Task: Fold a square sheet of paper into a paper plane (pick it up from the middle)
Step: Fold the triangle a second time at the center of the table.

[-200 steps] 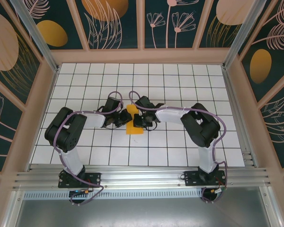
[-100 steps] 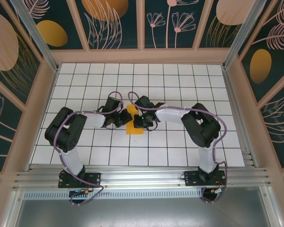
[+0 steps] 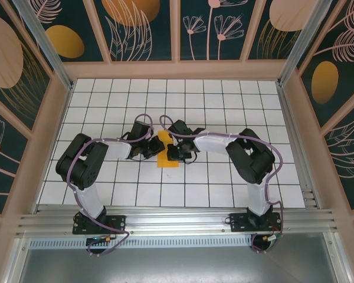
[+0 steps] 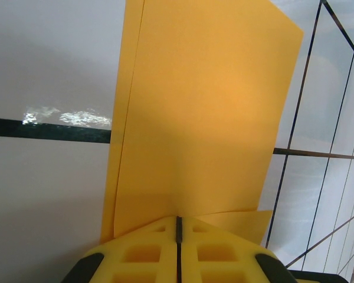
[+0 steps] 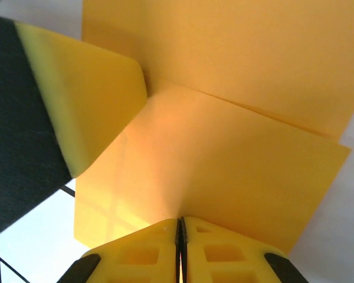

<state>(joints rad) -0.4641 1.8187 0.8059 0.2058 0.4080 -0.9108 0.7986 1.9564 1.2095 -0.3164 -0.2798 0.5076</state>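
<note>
The square sheet of paper [image 3: 167,160] is orange-yellow and lies mid-table, folded into a narrow layered rectangle rather than a pointed paper plane. From the left, my left gripper [image 3: 156,150] comes to its edge. My right gripper [image 3: 170,152] comes in from the right, and the two nearly touch over it. In the left wrist view the left gripper [image 4: 178,219] is shut, with the paper's [image 4: 206,106] layers fanning out from its tips. In the right wrist view the right gripper [image 5: 180,221] is slightly open at a raised flap of the paper [image 5: 224,165]. A left finger [image 5: 88,100] stands close at the upper left.
The white grid-tiled table [image 3: 236,106] has wooden walls with dark floral panels on three sides. An aluminium rail [image 3: 177,221] runs along the near edge where both arm bases are bolted. Purple cables loop over both arms.
</note>
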